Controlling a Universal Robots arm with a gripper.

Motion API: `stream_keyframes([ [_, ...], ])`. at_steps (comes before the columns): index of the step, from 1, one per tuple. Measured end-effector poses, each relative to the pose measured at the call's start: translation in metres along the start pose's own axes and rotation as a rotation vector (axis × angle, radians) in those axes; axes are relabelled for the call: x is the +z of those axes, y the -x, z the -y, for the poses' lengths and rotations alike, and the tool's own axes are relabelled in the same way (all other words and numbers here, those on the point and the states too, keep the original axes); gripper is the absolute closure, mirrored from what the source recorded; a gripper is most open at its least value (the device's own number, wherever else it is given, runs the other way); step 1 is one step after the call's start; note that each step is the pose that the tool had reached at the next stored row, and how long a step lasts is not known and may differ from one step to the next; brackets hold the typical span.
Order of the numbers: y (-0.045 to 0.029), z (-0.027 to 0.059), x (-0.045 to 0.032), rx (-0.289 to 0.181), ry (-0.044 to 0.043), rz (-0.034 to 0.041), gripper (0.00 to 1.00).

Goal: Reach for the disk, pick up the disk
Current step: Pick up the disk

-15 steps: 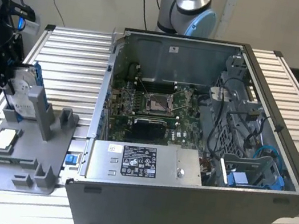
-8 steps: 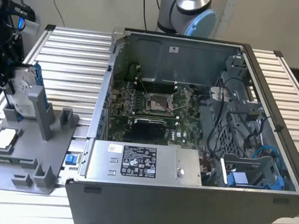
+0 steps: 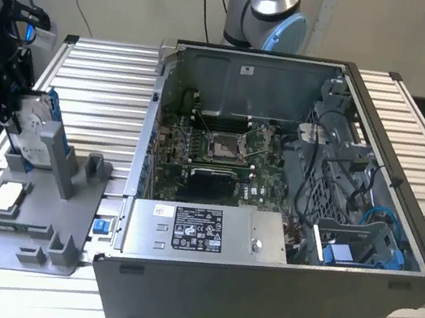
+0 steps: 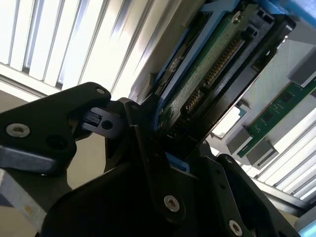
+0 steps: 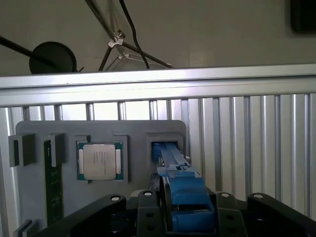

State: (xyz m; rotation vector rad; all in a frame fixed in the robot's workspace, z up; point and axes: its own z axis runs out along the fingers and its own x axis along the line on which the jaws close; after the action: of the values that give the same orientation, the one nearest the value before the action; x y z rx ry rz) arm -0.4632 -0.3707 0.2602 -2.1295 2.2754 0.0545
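A: Where is the disk?

B: In the exterior view the disk [image 3: 36, 118] stands on edge at the exterior view's left. It sits in a slot of the grey holder [image 3: 61, 223], which lies flat on the slatted metal desk [image 3: 102, 82].

A: And the hand?

B: The hand [image 3: 12, 117] is right on the disk, with the black arm above it. In the first wrist view the hand [image 5: 186, 212] straddles the disk [image 5: 177, 168]. Its black fingers [image 5: 148, 217] press against the blue frame from both sides, so it is pinching the disk.

A: Does the second wrist view agree?

B: Yes. There the disk [image 4: 212, 64] shows its green circuit side and blue edging, and it runs down between the two jaws of the hand [image 4: 180, 158].

A: Is the disk out of the slot?

B: Its far end reaches into the raised slot block of the holder [image 5: 133, 133]. I cannot tell whether it has lifted at all.

A: What else is on the holder?

B: A small square silver chip [image 5: 101, 160] lies in its own recess just beside the disk's slot. A green memory stick [image 5: 53, 192] lies further along. In the exterior view the chip [image 3: 8, 197] lies flat, nearer the camera than the disk.

A: And further off?

B: An open computer case [image 3: 254, 298] fills the middle and the exterior view's right, just beside the holder. A second arm [image 3: 268, 8] stands behind the case.
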Motion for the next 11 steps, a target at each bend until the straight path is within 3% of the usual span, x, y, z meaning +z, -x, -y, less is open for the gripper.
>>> stream_keyframes([
  [11, 0.0001, 0.0, -0.0031, 0.0, 0.0, 0.0, 1.0],
])
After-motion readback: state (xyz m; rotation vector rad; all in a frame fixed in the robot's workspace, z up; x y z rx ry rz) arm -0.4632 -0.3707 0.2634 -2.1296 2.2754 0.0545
